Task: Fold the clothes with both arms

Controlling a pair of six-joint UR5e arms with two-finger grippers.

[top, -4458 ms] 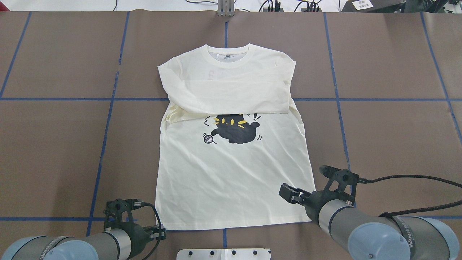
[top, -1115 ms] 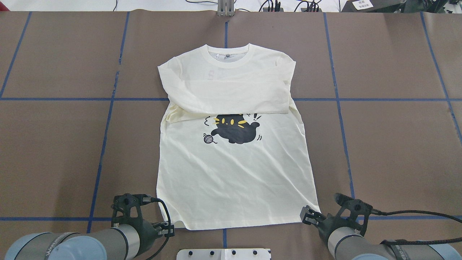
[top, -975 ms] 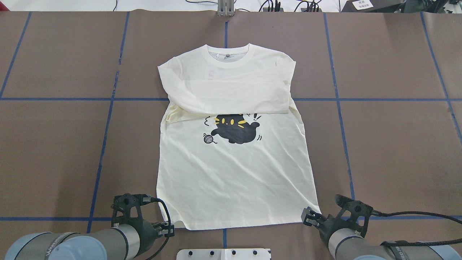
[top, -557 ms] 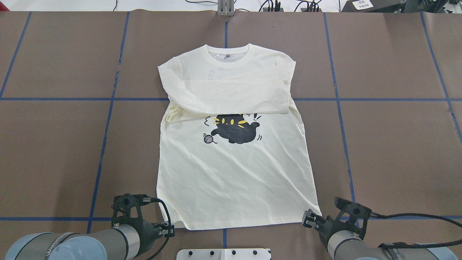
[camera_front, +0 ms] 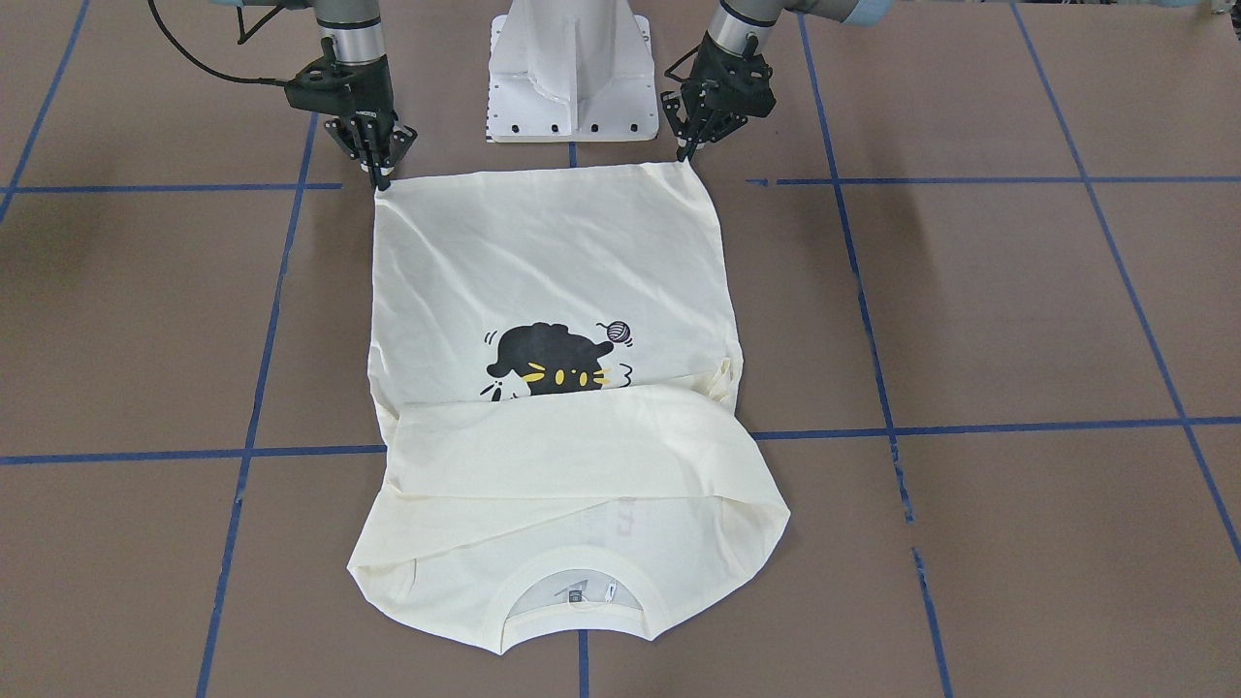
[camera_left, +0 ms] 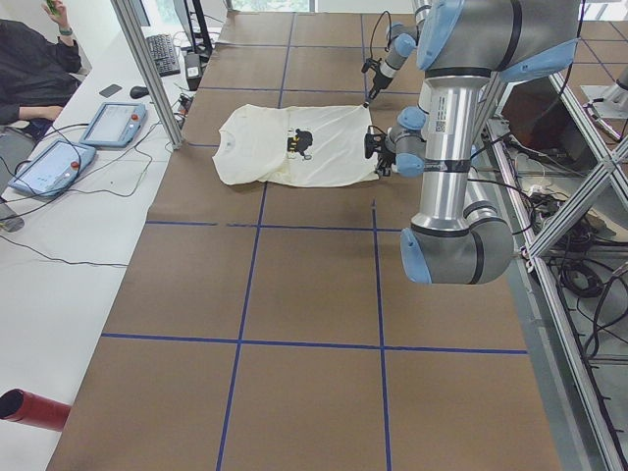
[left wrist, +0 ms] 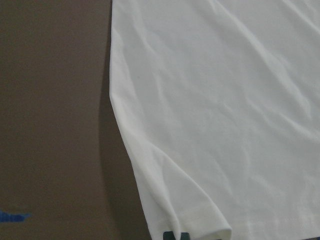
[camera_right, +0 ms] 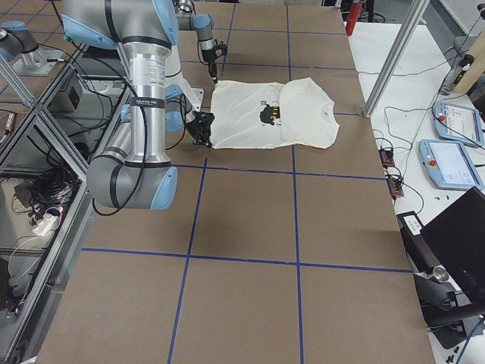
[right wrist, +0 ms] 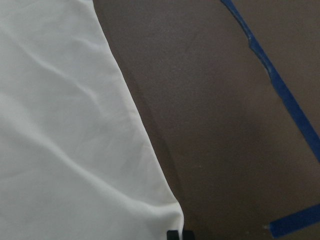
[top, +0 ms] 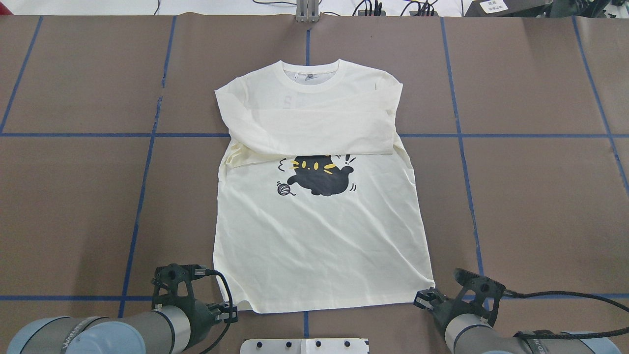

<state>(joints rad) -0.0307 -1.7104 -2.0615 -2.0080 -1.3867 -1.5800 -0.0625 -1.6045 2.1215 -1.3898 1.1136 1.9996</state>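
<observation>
Showing cat print (top: 317,177) on T-shirt (top: 319,246); neck label (top: 309,76) illegible

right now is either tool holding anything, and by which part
Yes. The left tool and right tool each meet a bottom hem corner of the T-shirt; the left grips its corner, the right's grip is unclear.

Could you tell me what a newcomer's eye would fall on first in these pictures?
A cream T-shirt lies flat at mid-table, sleeves folded across its chest, a black cat print showing beside them. The left gripper and the right gripper are each at a hem corner on the robot's side.
</observation>
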